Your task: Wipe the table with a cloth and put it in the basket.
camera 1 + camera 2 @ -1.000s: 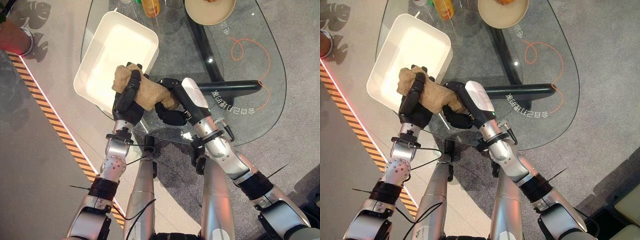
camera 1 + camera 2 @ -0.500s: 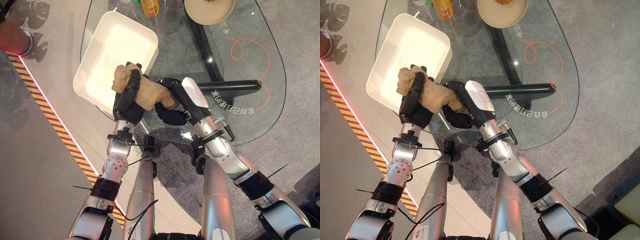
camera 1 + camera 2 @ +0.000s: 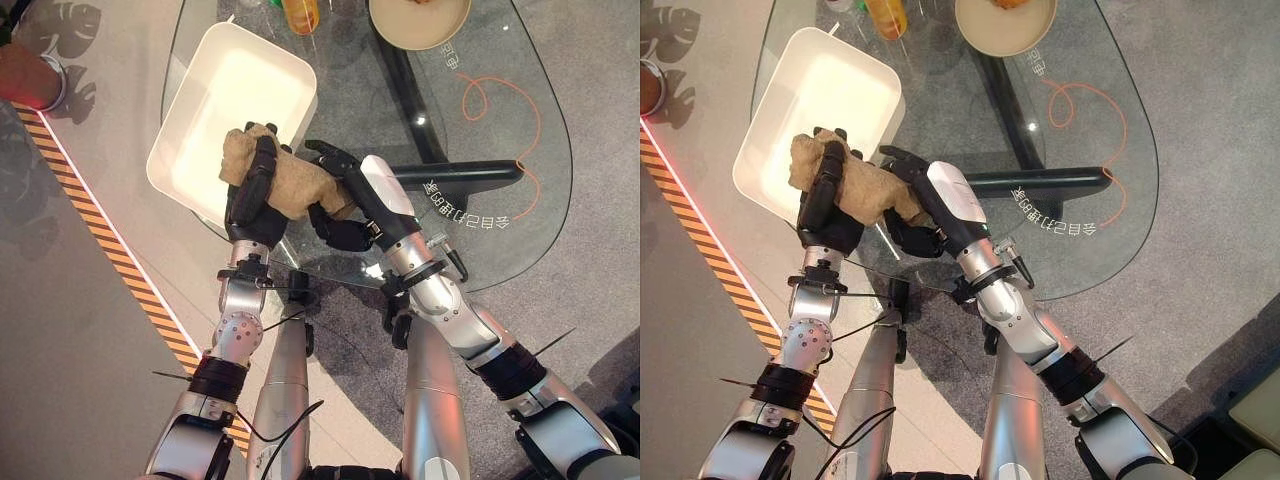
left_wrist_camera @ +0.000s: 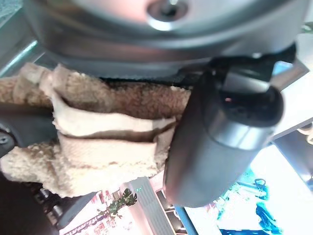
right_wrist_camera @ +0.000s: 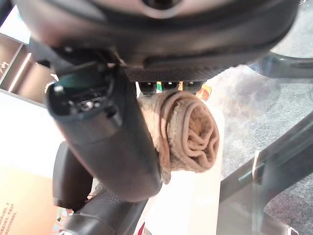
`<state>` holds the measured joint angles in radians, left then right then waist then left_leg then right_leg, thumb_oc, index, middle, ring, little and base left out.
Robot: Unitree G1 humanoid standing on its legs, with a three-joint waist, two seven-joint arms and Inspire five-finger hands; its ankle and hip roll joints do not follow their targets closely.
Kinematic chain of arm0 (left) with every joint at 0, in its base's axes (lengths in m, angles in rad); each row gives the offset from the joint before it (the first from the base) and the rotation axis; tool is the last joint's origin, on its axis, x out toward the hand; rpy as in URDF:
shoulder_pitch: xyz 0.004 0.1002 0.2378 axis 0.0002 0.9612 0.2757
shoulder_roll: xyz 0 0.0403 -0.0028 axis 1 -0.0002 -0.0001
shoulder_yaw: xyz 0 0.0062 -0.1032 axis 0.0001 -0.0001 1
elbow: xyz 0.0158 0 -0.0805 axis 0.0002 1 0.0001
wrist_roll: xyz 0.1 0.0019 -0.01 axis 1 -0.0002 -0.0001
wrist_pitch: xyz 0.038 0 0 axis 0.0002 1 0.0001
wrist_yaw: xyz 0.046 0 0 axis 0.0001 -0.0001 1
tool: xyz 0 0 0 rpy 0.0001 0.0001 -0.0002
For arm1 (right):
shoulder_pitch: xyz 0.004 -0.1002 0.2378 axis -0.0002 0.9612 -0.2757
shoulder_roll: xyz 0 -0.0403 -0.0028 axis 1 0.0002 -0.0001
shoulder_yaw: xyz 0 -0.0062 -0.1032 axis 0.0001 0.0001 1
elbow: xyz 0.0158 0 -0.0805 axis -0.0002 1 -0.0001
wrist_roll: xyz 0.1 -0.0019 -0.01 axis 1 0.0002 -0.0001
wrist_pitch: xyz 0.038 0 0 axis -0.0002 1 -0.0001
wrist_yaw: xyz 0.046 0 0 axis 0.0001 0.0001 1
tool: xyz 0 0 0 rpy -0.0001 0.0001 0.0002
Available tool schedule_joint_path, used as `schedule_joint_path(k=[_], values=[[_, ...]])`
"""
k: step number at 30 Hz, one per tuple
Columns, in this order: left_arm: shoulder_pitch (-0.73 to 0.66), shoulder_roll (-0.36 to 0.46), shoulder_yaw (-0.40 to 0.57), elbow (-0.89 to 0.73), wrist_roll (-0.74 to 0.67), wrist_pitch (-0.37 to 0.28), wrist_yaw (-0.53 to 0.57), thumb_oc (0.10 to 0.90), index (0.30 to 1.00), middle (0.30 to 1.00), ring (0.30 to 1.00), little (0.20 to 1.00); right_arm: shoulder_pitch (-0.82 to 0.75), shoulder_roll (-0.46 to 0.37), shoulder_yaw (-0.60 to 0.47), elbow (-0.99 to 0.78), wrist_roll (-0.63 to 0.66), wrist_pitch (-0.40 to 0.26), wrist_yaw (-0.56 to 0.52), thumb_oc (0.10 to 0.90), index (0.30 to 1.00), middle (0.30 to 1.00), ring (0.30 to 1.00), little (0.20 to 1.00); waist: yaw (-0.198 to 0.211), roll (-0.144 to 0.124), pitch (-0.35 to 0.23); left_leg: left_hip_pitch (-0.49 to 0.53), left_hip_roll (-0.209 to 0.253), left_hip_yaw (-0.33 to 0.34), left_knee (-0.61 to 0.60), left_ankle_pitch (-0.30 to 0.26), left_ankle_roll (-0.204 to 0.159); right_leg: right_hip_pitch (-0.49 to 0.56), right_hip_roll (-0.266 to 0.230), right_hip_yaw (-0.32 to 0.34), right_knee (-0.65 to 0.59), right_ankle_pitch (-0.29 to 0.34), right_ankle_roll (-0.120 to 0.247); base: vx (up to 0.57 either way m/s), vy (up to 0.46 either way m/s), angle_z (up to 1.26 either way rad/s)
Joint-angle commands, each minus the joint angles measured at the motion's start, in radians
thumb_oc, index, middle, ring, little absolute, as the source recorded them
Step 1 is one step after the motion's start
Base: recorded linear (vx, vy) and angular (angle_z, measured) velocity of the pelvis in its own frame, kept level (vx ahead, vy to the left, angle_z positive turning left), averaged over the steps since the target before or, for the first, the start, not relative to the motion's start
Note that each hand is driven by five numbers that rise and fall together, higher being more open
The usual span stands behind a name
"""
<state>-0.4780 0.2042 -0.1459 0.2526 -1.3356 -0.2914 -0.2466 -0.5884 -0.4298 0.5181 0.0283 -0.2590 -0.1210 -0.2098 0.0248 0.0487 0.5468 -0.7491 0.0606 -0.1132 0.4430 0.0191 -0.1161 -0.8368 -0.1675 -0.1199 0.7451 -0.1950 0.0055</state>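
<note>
Left eye view: at centre frame, the left hand (image 3: pixel 252 195) grips a bunched tan cloth (image 3: pixel 292 183) over the white basket's (image 3: pixel 187 190) near rim, while the right hand (image 3: pixel 345 190), fingers loosened and spread, rests against the cloth's other end above the glass table (image 3: pixel 520 120).

Both eye views look steeply down from the head, sharing the table (image 3: pixel 480 120); wrist views sit tight against the cloth (image 4: pixel 102 142).
</note>
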Motion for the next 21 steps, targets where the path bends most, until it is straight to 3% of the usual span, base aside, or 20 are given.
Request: schedule_joint_path(k=[1, 9, 21], values=[[-0.052, 0.012, 0.081, -0.159, 0.036, -0.160, 0.024, 0.100, 0.300, 0.300, 0.300, 0.200, -0.138, 0.076, -0.083, -0.180, 0.034, -0.117, -0.038, 0.800, 0.900, 0.900, 0.900, 0.900, 0.006, -0.010, -0.027, 0.016, -0.077, 0.127, 0.094, -0.105, 0.115, 0.062, 0.061, 0.001, -0.114, 0.068, -0.001, 0.00, 0.000, 0.00], [-0.057, 0.009, 0.102, -0.158, 0.089, -0.236, 0.119, 0.100, 0.300, 0.300, 0.300, 0.200, -0.146, 0.082, -0.086, -0.172, 0.031, -0.115, -0.046, 0.800, 0.900, 0.900, 0.900, 0.900, 0.012, -0.010, -0.027, 0.014, -0.080, 0.124, 0.092, -0.102, 0.113, 0.061, 0.060, -0.003, -0.115, 0.068, 0.000, 0.00, 0.000, 0.00], [-0.073, 0.021, 0.123, -0.154, 0.141, -0.300, 0.188, 0.100, 0.300, 0.300, 0.300, 0.200, -0.151, 0.079, -0.090, -0.167, 0.036, -0.120, -0.049, 0.800, 0.900, 0.900, 0.900, 0.900, 0.012, -0.009, -0.027, 0.018, -0.079, 0.125, 0.079, -0.097, 0.111, 0.064, 0.063, -0.004, -0.124, 0.068, 0.001, 0.00, 0.000, 0.00]])
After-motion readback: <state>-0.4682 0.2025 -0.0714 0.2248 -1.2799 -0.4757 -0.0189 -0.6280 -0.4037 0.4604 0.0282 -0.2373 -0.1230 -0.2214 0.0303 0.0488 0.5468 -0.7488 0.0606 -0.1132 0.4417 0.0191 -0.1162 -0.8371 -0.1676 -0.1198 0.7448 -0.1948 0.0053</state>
